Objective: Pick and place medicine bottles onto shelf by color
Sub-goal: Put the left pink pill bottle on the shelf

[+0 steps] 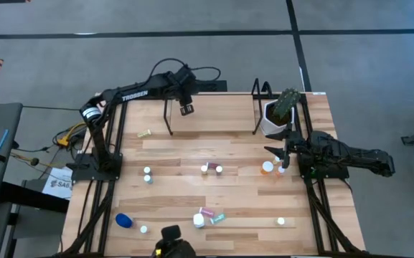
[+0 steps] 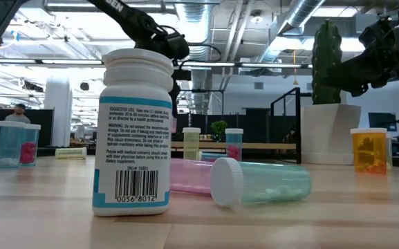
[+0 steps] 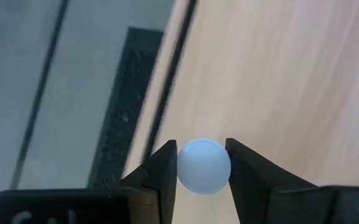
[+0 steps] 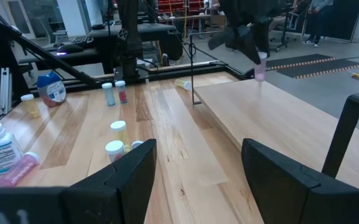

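My left gripper (image 1: 186,107) is over the shelf (image 1: 214,115), a light-wood board between black rods at the table's far side. It is shut on a pink bottle (image 4: 259,70) with a white cap (image 3: 204,167). My right gripper (image 1: 275,153) is open and empty at the table's right, beside an orange bottle (image 1: 267,168). Other bottles stand or lie on the table: a big white one (image 2: 135,131), a teal one (image 2: 261,183) and a pink one (image 2: 189,176) lying on their sides, and a blue one (image 1: 123,221). My left gripper pinches the bottle's white cap (image 3: 185,177) between its two fingers, which point down from above. The bottle hangs upright below the fingers over the shelf board. I cannot tell whether its base touches the board.
A white pot with a green plant (image 1: 275,115) stands at the shelf's right end, close to my right arm. A yellow-green bottle (image 1: 144,133) lies left of the shelf. Small bottles stand mid-table (image 1: 212,169) and at the left (image 1: 148,174).
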You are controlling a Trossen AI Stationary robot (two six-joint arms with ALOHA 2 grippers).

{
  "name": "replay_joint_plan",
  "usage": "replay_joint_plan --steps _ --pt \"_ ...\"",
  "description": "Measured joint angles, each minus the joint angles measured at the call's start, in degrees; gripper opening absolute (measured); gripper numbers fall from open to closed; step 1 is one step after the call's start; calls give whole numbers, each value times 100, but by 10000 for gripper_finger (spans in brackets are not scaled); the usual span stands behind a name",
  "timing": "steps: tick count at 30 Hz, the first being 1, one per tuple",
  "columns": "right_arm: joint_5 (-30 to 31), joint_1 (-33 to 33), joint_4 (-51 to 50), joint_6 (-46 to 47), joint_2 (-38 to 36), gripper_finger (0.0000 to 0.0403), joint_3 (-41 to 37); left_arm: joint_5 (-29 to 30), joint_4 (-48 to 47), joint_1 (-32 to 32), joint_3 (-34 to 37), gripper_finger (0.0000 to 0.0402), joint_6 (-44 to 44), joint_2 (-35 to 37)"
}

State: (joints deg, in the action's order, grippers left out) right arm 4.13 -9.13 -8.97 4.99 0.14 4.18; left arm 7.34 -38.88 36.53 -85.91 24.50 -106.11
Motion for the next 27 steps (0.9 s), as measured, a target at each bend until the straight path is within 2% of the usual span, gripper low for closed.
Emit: replay_joint_plan --steps 4,11,27 --pt "0 0 0 0 0 260 0 -33 34 48 4 108 144 -3" --pt "1 0 0 0 0 260 -1 -530 112 263 0 110 169 -105" --pt "12 0 20 0 0 260 -1 -522 296 526 27 110 267 -282"
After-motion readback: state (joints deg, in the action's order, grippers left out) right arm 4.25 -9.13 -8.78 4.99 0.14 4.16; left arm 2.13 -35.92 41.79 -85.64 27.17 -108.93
